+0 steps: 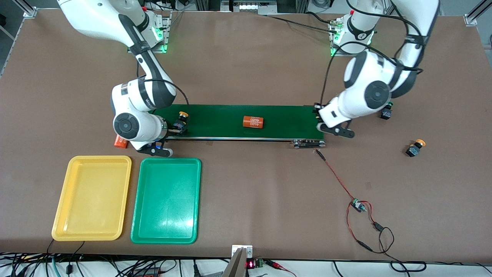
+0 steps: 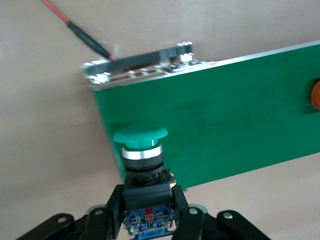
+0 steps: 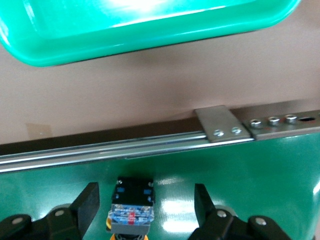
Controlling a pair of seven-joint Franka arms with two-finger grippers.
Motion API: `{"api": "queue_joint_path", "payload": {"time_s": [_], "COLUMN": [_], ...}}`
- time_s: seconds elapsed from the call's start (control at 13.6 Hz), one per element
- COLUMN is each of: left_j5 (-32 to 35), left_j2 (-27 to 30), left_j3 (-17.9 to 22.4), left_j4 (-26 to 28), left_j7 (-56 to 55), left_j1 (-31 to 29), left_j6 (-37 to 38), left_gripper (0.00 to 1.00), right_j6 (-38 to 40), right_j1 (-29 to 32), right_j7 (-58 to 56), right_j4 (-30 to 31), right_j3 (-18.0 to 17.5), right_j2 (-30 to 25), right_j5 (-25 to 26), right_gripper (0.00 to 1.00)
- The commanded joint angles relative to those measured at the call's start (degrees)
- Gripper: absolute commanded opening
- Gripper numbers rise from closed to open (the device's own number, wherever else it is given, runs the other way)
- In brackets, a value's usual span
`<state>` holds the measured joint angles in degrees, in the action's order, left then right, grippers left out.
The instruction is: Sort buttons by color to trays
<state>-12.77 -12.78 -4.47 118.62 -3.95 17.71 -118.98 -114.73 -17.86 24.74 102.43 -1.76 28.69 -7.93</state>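
Observation:
A yellow-orange capped button (image 1: 180, 122) lies on the dark green belt (image 1: 284, 123) at the right arm's end. My right gripper (image 1: 173, 130) is down around it and open; in the right wrist view the button (image 3: 131, 210) lies free between the spread fingers (image 3: 90, 205), touching neither. My left gripper (image 2: 148, 202) is shut on the body of a green capped button (image 2: 140, 136), over the belt's other end (image 1: 319, 115). Another green button (image 1: 386, 112) peeks out beside the left arm. A second yellow-orange button (image 1: 415, 148) lies on the table. The yellow tray (image 1: 92, 198) and green tray (image 1: 166, 200) are both bare.
An orange cylinder with white print (image 1: 253, 122) lies mid-belt, and another (image 1: 120, 141) sits on the table beside the right arm's hand. A red wire with a small board (image 1: 359, 206) trails from the belt's end toward the front edge.

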Motion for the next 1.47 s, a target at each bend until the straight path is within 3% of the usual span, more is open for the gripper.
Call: {"api": "queue_joint_path", "payload": {"time_s": [0.0,0.44,0.73,0.81,0.88,0.95,1.17,1.25,1.32,1.39], "left_j5": [-1.0,-1.0,-1.0,-1.0,-1.0,-1.0,-1.1,-1.0,-1.0,-1.0], "left_j2": [0.0,-4.7,-5.9,-6.4,-7.2,-7.4,-4.6,-2.9,-1.4,-0.1], "left_j3": [0.7,0.7,0.6,0.6,0.7,0.7,0.7,0.7,0.7,0.7], "left_j4": [2.3,2.3,2.2,1.8,1.2,0.7,-0.9,-1.5,-1.7,-1.7], "left_j7": [-1.0,-0.9,-0.3,-0.3,0.0,0.0,-0.3,-0.1,0.5,2.2], "left_j1": [2.6,4.5,4.6,4.6,4.6,4.5,3.7,2.0,-0.3,-3.0], "left_j6": [-2.9,-10.4,-11.1,-11.2,-11.1,-11.0,-9.5,-8.2,-7.7,-6.9], "left_gripper": [0.00,0.00,0.04,0.13,0.48,0.99,1.00,1.00,1.00,1.00], "right_j6": [0.9,0.9,0.8,0.9,1.3,2.3,2.8,2.8,3.5,6.2], "right_j1": [0.9,2.1,2.3,2.3,2.4,2.5,2.7,3.1,3.7,4.1], "right_j7": [-0.9,-1.4,-1.2,-1.1,-1.0,-0.3,-0.2,-0.9,-2.2,-4.6], "right_j4": [0.1,-0.1,0.1,0.1,0.3,0.8,0.4,0.3,-0.9,-2.8], "right_j3": [-0.1,-0.1,-0.2,-0.2,-0.2,-0.2,-0.2,-0.2,-0.1,-0.1], "right_j2": [-0.5,-0.1,0.1,0.4,0.5,0.5,0.3,0.3,0.1,0.1], "right_j5": [-1.1,-5.7,-5.8,-6.2,-6.3,-6.3,-6.3,-6.3,-6.3,-6.0], "right_gripper": [0.80,0.72,0.37,0.29,0.26,0.22,0.17,0.29,0.70,0.83]}}
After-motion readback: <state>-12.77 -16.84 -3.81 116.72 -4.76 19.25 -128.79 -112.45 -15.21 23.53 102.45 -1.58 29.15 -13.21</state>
